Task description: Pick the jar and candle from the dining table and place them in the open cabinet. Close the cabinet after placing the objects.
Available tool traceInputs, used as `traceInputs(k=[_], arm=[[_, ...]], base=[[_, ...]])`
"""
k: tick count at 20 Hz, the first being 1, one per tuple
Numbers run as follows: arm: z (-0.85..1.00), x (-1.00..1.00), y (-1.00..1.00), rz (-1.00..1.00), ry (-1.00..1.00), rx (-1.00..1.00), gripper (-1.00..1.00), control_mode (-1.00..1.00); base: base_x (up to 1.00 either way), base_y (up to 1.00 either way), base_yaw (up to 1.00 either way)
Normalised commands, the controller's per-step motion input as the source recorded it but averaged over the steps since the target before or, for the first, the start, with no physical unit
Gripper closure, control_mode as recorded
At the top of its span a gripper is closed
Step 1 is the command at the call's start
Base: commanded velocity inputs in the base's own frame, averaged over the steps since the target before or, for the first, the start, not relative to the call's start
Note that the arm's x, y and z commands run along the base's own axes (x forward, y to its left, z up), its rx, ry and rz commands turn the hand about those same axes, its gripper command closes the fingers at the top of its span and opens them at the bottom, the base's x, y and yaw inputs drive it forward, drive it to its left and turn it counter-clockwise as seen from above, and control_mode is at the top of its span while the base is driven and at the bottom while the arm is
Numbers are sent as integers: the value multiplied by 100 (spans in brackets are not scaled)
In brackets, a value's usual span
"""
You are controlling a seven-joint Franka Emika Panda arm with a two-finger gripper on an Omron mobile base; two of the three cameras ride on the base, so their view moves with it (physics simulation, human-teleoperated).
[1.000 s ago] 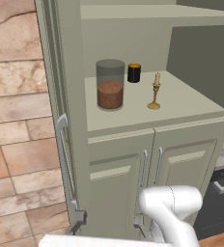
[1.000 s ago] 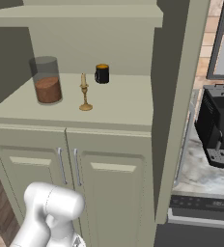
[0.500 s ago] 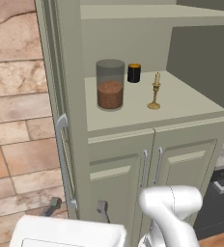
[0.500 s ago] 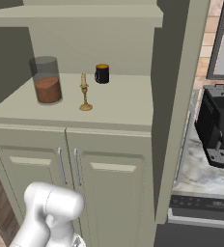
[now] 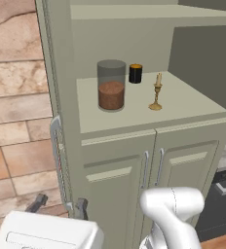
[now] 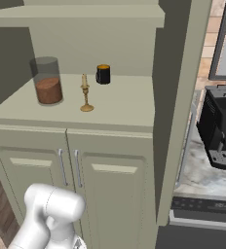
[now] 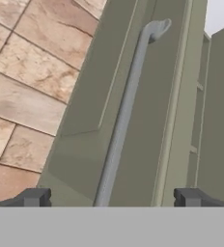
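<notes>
The clear glass cylinder jar [image 5: 111, 85] with a grey top, about half filled with brown powder, is seen standing upright on the flat inner shelf [image 5: 183, 99] of the tall sage-green cabinet [image 5: 129, 160]. The small gold goblet-shaped candle [image 5: 156, 92] is set upright on the same shelf, near the jar and apart from it, toward the front edge. A short black cylinder with an orange top [image 5: 135, 73] is placed behind and between them, closer to the back wall. In the right base view the jar [image 6: 47, 80], the candle [image 6: 85, 93] and the black cylinder [image 6: 103, 74] are found in that order from left to right.

The open cabinet door [image 5: 54, 97] is viewed edge-on at the left of the shelf, with its silver bar handle [image 5: 58, 160] running down it.

The tool [image 7: 111, 198] is held wide open with nothing between its dark fingertips [image 7: 34, 197]. In the hand view the silver bar handle [image 7: 126, 111] is framed between the two tips, against the panelled face of the door; whether it is touched cannot be told. The tool [image 5: 59, 206] is also made out low beside the door's edge in the left base view.
</notes>
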Motion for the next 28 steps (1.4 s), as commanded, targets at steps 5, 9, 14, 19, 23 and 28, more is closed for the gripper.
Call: traceInputs(k=[5, 9, 14, 19, 23, 28], arm=[[6, 49, -32, -12, 0, 2, -100, -100], [21, 83, -85, -19, 0, 13, -100, -100], [15, 98, -93, -21, 5, 15, -100, -100], [11, 100, -76, -20, 5, 13, -100, -100], [7, 99, -52, -15, 5, 10, -100, -100], [11, 93, -40, -13, 3, 9, -100, -100]], base=[[0, 0, 0], [0, 0, 0], [0, 0, 0], [0, 0, 0], [0, 0, 0], [0, 0, 0]])
